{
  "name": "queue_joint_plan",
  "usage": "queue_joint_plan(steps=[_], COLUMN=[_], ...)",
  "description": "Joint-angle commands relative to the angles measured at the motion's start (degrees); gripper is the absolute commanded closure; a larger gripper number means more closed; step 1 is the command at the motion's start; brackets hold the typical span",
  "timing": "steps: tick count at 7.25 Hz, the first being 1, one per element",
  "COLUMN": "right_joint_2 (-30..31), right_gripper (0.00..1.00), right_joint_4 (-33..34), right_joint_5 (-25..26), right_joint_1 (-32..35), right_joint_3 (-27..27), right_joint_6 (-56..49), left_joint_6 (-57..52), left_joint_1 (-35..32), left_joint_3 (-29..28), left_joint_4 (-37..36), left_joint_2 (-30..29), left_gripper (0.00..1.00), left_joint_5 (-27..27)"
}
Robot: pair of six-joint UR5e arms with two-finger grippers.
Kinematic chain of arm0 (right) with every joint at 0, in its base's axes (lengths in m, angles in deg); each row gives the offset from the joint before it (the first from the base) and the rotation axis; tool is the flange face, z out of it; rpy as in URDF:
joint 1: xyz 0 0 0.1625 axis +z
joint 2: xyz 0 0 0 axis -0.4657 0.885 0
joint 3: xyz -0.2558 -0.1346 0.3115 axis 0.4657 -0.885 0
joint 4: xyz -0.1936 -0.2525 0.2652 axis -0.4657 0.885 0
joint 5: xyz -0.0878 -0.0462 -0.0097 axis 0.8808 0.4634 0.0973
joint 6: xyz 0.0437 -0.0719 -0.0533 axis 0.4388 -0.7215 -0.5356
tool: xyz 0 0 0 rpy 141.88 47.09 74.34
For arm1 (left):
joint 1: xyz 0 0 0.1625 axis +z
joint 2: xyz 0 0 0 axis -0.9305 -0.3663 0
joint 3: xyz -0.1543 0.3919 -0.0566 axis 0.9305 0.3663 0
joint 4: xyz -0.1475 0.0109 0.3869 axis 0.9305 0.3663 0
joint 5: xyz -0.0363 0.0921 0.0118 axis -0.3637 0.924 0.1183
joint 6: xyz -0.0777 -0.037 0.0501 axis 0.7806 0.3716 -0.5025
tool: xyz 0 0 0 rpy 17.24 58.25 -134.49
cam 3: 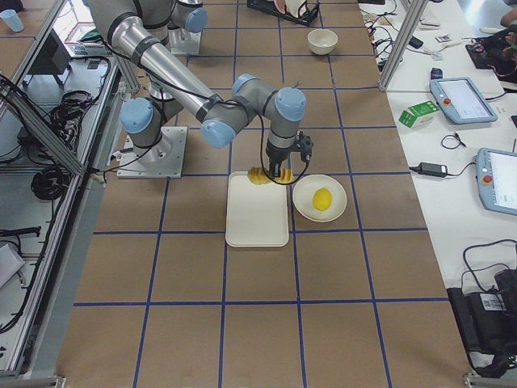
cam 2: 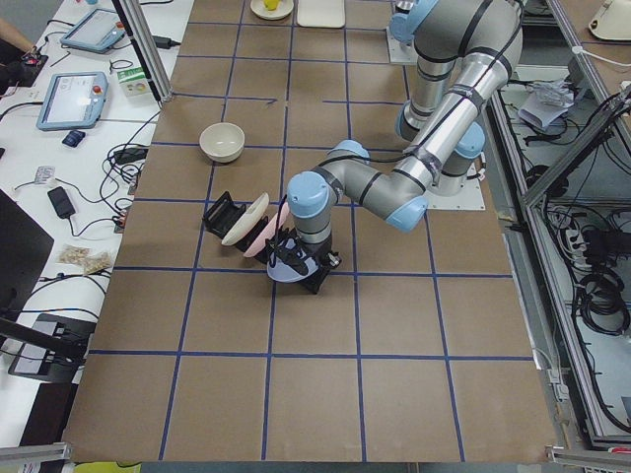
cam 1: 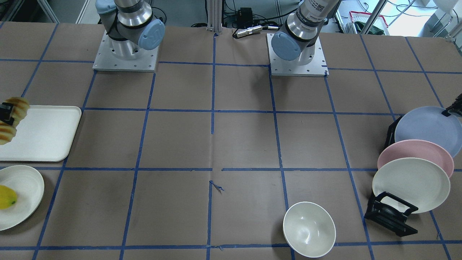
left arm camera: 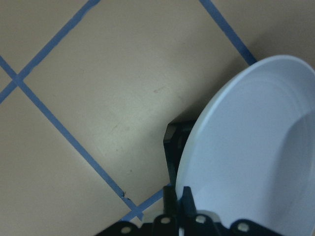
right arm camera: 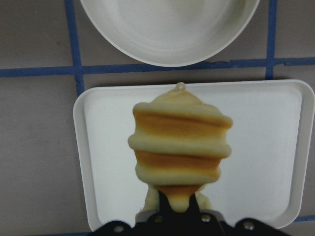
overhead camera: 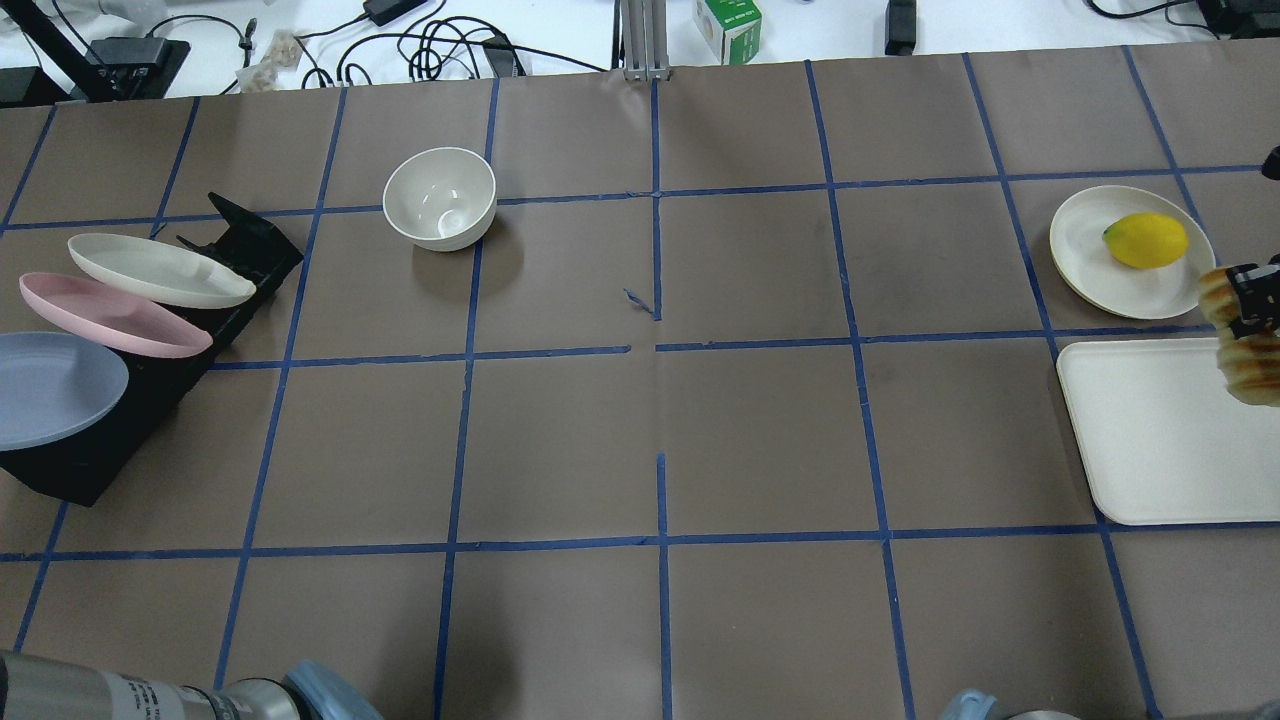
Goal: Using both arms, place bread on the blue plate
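Note:
The bread point(right arm camera: 179, 142), a ribbed loaf with orange stripes, hangs from my right gripper point(right arm camera: 178, 201), which is shut on its middle and holds it above the white tray point(right arm camera: 275, 147). It also shows at the left edge of the front view point(cam 1: 16, 106) and at the right edge of the overhead view point(overhead camera: 1250, 365). The blue plate point(cam 1: 429, 128) leans in a black rack point(cam 1: 391, 213), the slot nearest the robot. My left gripper point(left arm camera: 178, 196) is shut on the plate's rim point(left arm camera: 251, 162), fingers on either side.
A pink plate point(cam 1: 415, 153) and a cream plate point(cam 1: 411, 184) lean in the same rack. A white bowl point(cam 1: 309, 229) stands near the far edge. A round white plate point(cam 1: 25, 187) with a yellow fruit point(cam 1: 7, 196) lies beside the tray point(cam 1: 39, 133).

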Motion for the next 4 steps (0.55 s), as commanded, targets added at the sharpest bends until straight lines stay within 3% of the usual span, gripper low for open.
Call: queue_joint_plan(steps=[1, 2, 4], right_joint_2=[2.44, 4.36, 5.44], right_gripper=[1.0, 1.0, 1.0], right_joint_4=[-3.77, -4.75, -5.29], right_joint_5=[-0.98, -1.77, -2.04], right_joint_1=[9.19, 14.55, 24.48], right_joint_3=[-0.28, -0.72, -1.6], right_joint_6=[13.83, 22.53, 36.7], left_joint_6=[-0.21, -0.12, 0.75], left_joint_1=[0.08, 0.0, -0.7], left_joint_3=[-4.62, -5.07, -3.5], left_joint_4=[12.92, 22.3, 30.36], left_joint_2=[4.43, 8.19, 14.97], left_gripper=[1.0, 1.0, 1.0], left_joint_5=[2.43, 3.83, 3.24])
